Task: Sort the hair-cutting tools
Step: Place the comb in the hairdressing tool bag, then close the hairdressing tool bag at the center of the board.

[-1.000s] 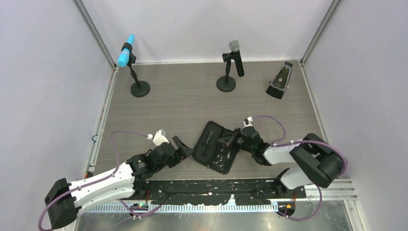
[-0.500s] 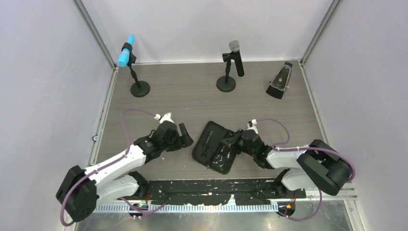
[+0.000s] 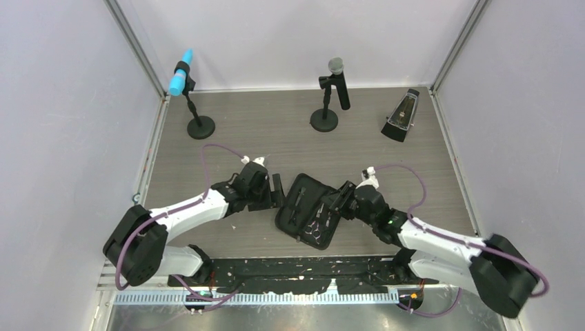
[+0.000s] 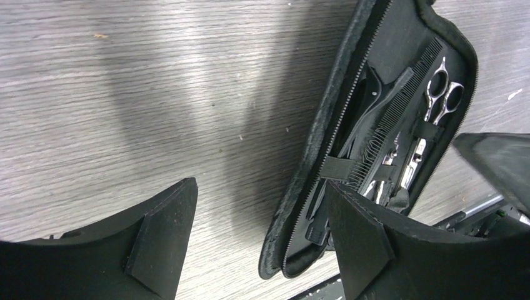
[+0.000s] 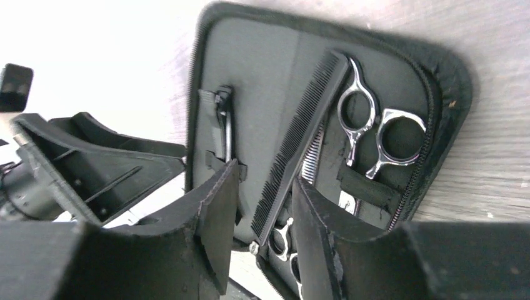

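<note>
Wooden tabletop (image 4: pixel 125 94); left pincer (image 4: pixel 257 203) gapes empty beside case (image 4: pixel 400 37); right pincer (image 5: pixel 265 181) part-open, straddling comb (image 5: pixel 306 119).

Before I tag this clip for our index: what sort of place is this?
Probably a robot test cell: plain white walls around a wood-grain table, two arms bolted at its near edge, microphones on stands at the back.

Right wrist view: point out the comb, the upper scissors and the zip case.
comb (image 5: pixel 305 125), right wrist view, mid-spine.
upper scissors (image 5: pixel 374 119), right wrist view, where the finger rings meet.
zip case (image 5: pixel 262 69), right wrist view, bare inner lining.
</note>
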Robot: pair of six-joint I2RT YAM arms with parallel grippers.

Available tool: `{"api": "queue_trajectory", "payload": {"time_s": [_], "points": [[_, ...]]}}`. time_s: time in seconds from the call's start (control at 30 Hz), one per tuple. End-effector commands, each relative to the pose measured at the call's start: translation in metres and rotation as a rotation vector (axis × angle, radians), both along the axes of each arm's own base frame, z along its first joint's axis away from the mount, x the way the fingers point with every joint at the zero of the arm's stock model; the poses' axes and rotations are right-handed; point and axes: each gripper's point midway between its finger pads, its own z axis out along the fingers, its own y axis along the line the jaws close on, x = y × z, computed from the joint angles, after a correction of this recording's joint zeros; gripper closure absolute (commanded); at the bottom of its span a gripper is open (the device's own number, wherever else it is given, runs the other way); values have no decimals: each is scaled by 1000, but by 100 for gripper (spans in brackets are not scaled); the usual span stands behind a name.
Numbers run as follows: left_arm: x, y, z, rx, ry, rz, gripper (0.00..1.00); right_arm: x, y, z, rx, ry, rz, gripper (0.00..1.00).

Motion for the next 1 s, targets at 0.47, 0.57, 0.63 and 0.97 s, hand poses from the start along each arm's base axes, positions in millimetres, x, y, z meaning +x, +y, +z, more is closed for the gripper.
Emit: {"api": "queue_trajectory", "payload": {"time_s": [0.47, 0.57, 0.63, 0.97], "points": [[0, -44, 35, -188, -3, -150, 23, -10, -67, -15, -332, -71, 32, 46], [-5, -50, 35, -225, 21, -165, 23, -8, -53, -19, -259, -74, 51, 46], [-8, -55, 39, -261, 26, -179, 23, -7, -42, -20, -216, -82, 81, 46], [-16, -56, 59, -337, 0, -183, 24, 13, 12, 9, -51, -158, 214, 46]]}}
